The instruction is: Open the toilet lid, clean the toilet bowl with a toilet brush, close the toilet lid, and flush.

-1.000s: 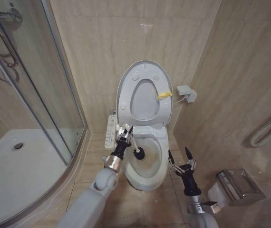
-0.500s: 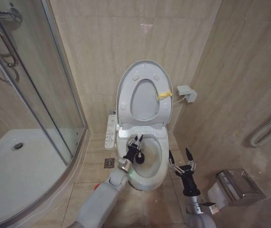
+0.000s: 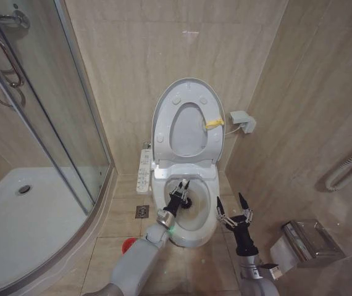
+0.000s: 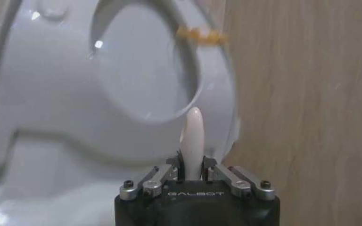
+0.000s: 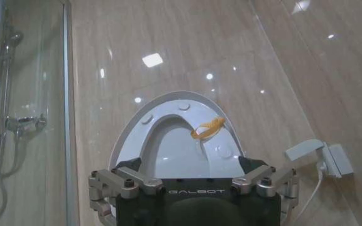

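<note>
The left hand (image 3: 181,190) is reaching over the toilet bowl (image 3: 208,217), its fingers clamped together on the thin white handle of the toilet brush (image 3: 184,198). In the left wrist view that handle (image 4: 192,136) is sticking up from between the closed fingers. The brush's dark head is sitting down inside the bowl, near its back part.

The right hand (image 3: 234,213) is hanging just beside the bowl's right rim, fingers spread wide apart and gripping nothing.

The toilet lid (image 3: 184,92) is standing upright against the tiled wall with the ring-shaped seat (image 3: 187,150) raised against it; a small yellow tag (image 3: 212,123) is hanging at the seat's right edge.

There is one bowl, one lid, one seat, one brush and one red round holder (image 3: 127,246) on the floor, left of the left arm.
</note>
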